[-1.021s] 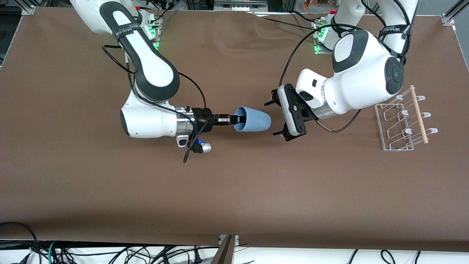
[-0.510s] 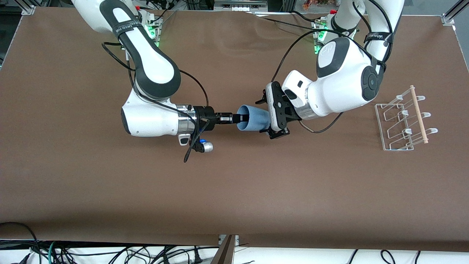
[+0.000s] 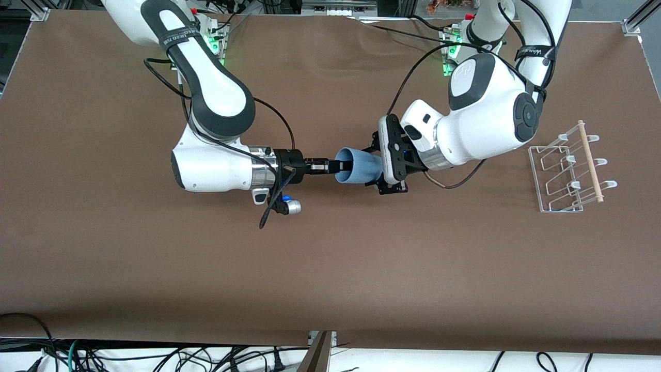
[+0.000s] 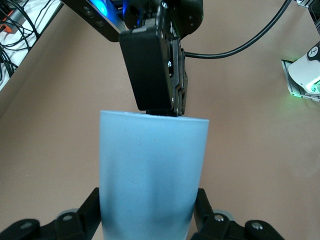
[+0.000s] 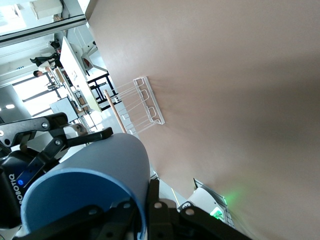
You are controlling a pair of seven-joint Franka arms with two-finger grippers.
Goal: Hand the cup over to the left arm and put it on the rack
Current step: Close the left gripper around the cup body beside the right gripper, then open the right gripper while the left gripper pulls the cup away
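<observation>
While both arms reach level, each grips the cup (image 3: 358,166).

Cup (image 3: 358,166) sits mid-frame between the right gripper (image 3: 342,166) and left gripper (image 3: 381,164); rack (image 3: 567,171) stands at the frame's right edge.

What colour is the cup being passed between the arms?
Light blue, plain with no pattern. The cup shows best in the left wrist view.
</observation>
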